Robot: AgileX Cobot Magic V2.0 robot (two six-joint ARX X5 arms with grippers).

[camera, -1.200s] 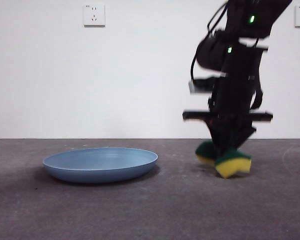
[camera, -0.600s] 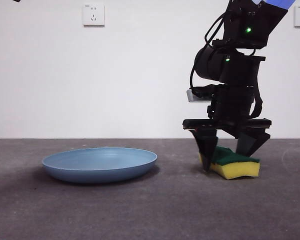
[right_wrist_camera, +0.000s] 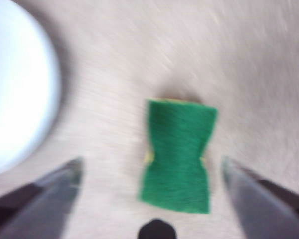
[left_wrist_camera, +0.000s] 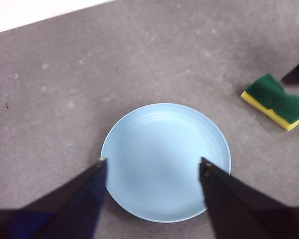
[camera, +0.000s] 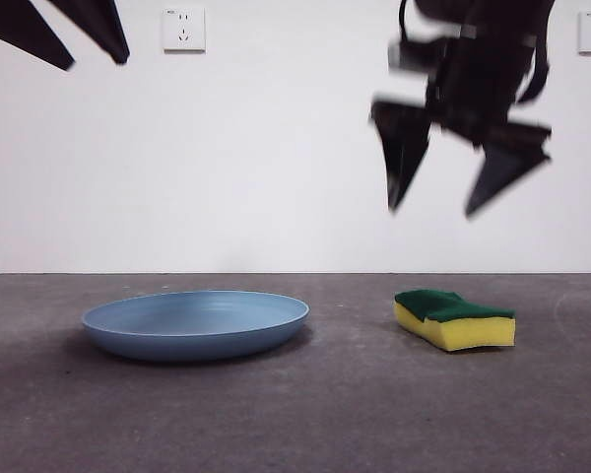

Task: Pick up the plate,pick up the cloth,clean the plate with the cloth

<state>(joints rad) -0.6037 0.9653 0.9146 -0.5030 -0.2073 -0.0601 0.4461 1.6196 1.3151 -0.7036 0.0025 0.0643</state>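
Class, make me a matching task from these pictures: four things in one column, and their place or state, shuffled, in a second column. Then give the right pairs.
Column one:
1. plate
2. sponge
3. left pincer
4. right pincer

Column two:
A. open, high above the sponge
B. lies flat on the table, green side up
C. open, above the plate
D. light blue, lies empty on the table

Pairs: 1-D, 2-B, 3-C, 4-A
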